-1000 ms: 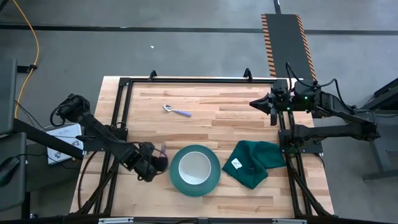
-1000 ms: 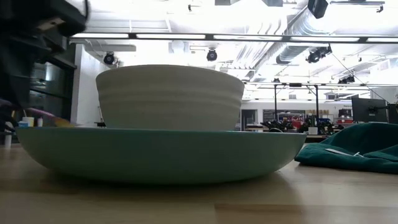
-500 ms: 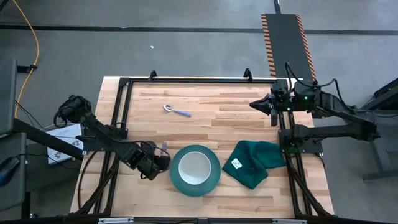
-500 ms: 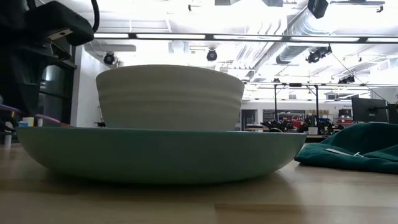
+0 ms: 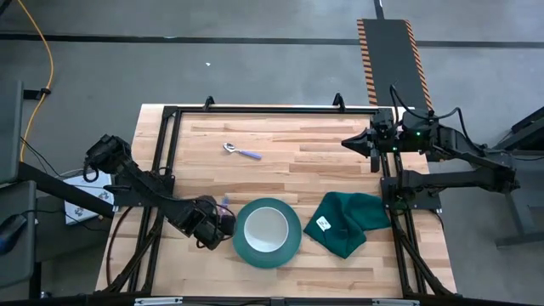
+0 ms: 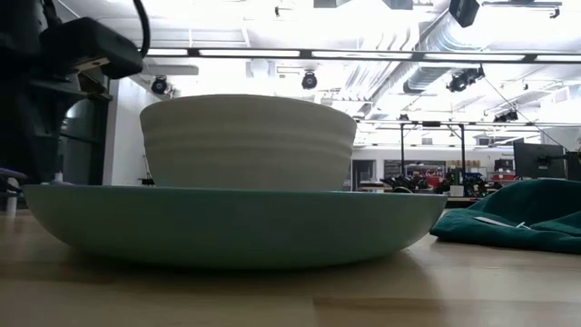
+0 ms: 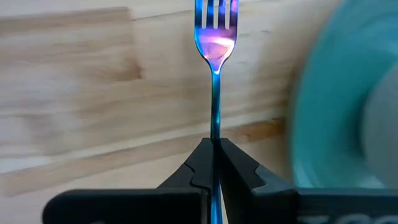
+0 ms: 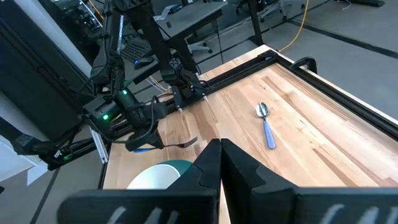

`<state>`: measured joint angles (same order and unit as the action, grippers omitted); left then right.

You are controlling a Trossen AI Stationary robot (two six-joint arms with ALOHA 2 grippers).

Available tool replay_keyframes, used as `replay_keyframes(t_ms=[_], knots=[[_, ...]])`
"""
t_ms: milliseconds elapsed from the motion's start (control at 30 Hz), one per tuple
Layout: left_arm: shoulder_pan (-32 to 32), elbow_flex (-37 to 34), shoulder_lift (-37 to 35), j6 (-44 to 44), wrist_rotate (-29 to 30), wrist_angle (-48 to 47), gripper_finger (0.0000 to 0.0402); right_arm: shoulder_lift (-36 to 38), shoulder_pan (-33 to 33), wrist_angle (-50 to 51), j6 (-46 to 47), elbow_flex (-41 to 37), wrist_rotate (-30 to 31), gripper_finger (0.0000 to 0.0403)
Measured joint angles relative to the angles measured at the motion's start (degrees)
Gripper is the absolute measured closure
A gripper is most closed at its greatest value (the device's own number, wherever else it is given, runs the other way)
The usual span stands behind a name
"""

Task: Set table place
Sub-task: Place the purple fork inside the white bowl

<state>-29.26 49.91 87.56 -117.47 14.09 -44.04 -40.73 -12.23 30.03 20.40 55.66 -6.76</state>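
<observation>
Plate [image 5: 268, 233] sits on counter [image 5: 340, 161], white bowl [image 5: 266, 227] inside: done. Left end effector [image 7: 214, 148] pinching fork [image 7: 215, 37] beside plate, not down yet. Spoon [image 5: 240, 151] far off, untouched. Right end effector [image 8: 220, 147] pressed together, waiting at counter edge.

Bowl [image 5: 265, 227] on plate [image 5: 289, 249]; fork [image 7: 215, 74] pinched beside; spoon [image 5: 240, 151] prob. flat.

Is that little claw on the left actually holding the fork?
Yes, the left gripper is clamped on the fork handle, tines pointing out over the table beside the plate.
</observation>
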Motion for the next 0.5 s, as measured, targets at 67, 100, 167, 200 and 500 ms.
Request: replay_keyframes(t_ms=[67, 100, 167, 200, 500], knots=[[0.00, 1.06, 0.91, -0.02, 0.14, -1.21, 0.0394, 0.16, 0.00, 0.07, 0.04, 0.00, -0.03, 0.0403], [0.00, 1.67, 1.74, 0.01, 0.24, -0.33, 0.0394, 0.22, 0.00, 0.45, 0.00, 0.00, -0.09, 0.0403], [0.00, 1.86, 2.01, 0.02, 0.40, -1.85, 0.0394, 0.19, 0.00, 0.24, -0.10, 0.00, -0.28, 0.0403], [0.00, 2.19, 2.66, -0.03, 0.57, -1.55, 0.0394, 0.46, 0.00, 0.47, -0.04, 0.07, -0.26, 0.0403], [0.00, 2.78, 4.57, -0.44, 0.41, 0.05, 0.0394, 1.45, -0.12, 1.03, 0.09, 0.07, -0.23, 0.0403]])
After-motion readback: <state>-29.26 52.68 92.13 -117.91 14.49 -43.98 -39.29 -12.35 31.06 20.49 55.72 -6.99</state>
